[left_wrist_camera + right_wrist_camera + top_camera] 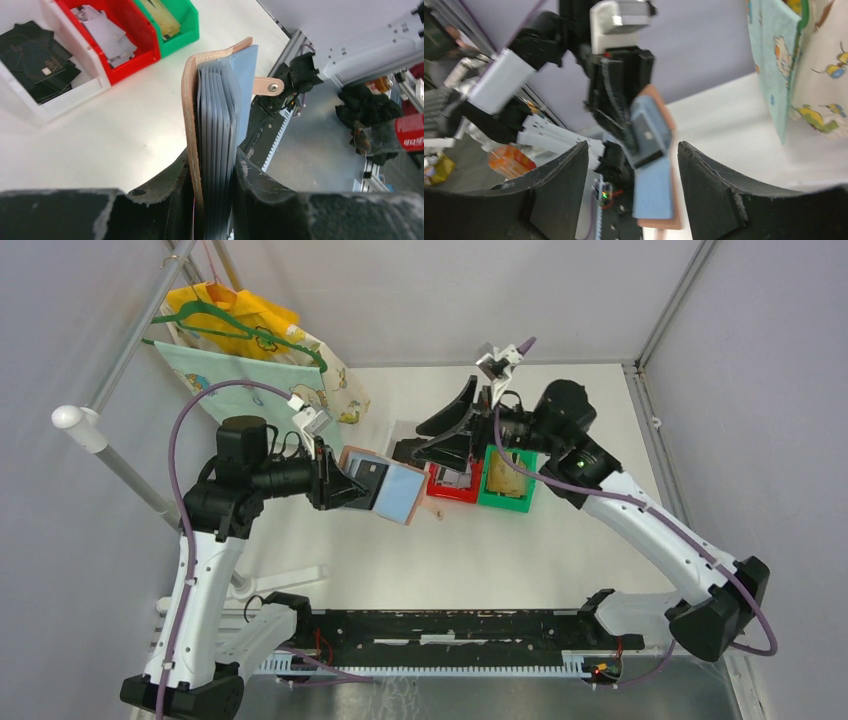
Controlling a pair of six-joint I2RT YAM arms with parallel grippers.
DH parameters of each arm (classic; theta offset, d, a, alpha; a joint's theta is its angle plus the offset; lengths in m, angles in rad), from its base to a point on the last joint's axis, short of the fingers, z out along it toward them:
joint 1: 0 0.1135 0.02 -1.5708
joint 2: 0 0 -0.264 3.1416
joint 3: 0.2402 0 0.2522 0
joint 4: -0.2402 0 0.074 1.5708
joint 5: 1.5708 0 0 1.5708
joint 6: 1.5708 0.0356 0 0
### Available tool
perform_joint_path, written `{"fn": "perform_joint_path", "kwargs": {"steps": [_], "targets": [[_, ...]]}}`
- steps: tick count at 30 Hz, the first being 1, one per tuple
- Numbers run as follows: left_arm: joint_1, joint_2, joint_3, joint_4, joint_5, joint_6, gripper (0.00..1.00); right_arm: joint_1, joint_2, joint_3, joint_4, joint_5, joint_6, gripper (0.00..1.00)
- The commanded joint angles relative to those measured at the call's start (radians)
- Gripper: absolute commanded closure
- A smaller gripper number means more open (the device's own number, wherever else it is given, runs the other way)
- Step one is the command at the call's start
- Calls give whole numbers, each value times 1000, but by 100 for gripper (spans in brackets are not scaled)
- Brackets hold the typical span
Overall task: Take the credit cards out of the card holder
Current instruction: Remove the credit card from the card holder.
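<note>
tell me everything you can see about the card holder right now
The card holder is a pinkish-tan, leather-looking folding wallet with a light blue lining, a stack of greyish sleeves and a snap tab. It hangs open above the table, clamped edge-on in the left gripper; nothing else touches it.

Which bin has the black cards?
The white bin, leftmost in the left wrist view, holds the black cards. The red bin beside it has pale cards, the green bin yellowish cards.
</note>
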Motion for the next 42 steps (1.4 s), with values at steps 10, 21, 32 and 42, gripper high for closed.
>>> {"fn": "perform_joint_path", "kwargs": {"steps": [10, 21, 32, 42], "targets": [[1, 18, 25, 116, -68, -133, 98, 145, -2, -325, 613, 65, 425, 39], [-1, 23, 54, 118, 98, -176, 98, 157, 63, -340, 643, 93, 452, 47], [-1, 27, 73, 156, 139, -226, 98, 157, 40, -341, 546, 110, 382, 48], [0, 24, 88, 167, 172, -248, 98, 157, 45, -352, 555, 114, 385, 48]]}}
